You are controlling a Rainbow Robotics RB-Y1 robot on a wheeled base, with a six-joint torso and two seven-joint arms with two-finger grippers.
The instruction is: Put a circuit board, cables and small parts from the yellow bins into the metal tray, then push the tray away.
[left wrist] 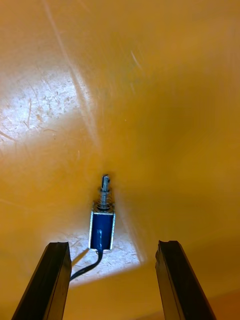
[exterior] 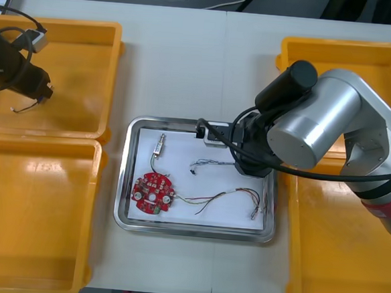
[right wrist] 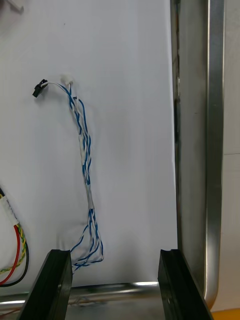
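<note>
My right jaws stand apart over the tray [exterior: 189, 231], at its right end. The right wrist view shows what my arm hides from above: the blue and white cable [right wrist: 86, 165] ends in a loop between them, and the tray's wall runs just beside one finger [right wrist: 177, 290]. From above, the circuit board [exterior: 153, 192] and a small metal part [exterior: 159, 145] lie farther left in the tray, and the red and yellow cable [exterior: 222, 197] reaches its right end. My left jaws hang apart in the bin [exterior: 74, 57] far left of the tray, with a blue part [left wrist: 102, 227] between them, touching neither. Tabletop [exterior: 187, 72] stretches beyond the tray's far rim.
</note>
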